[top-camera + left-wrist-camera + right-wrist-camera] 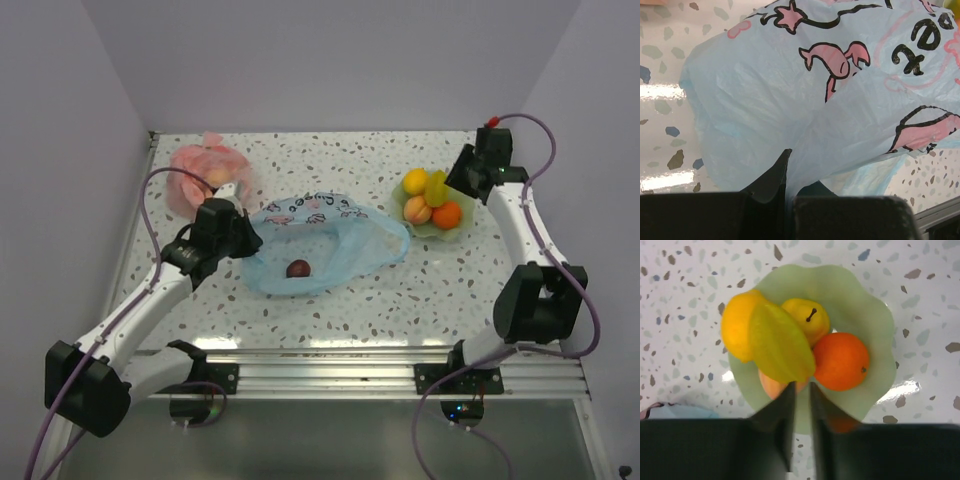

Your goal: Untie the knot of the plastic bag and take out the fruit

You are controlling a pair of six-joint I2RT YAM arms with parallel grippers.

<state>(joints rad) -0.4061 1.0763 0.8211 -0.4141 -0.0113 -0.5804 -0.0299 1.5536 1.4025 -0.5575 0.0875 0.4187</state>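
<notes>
top external: left jaws clamp plastic bag (pixel 345 250) at left edge.

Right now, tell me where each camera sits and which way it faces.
Top camera: above and behind the robot, looking down on the table; the left arm and right arm show, bases at the bottom.
Left wrist: behind the left fingers, facing the blue bag they pinch.
Right wrist: above the green dish, looking down on the fruit; the right fingers show, parted.
Shared: top and left wrist both show the blue bag; top and right wrist, the green dish.
</notes>
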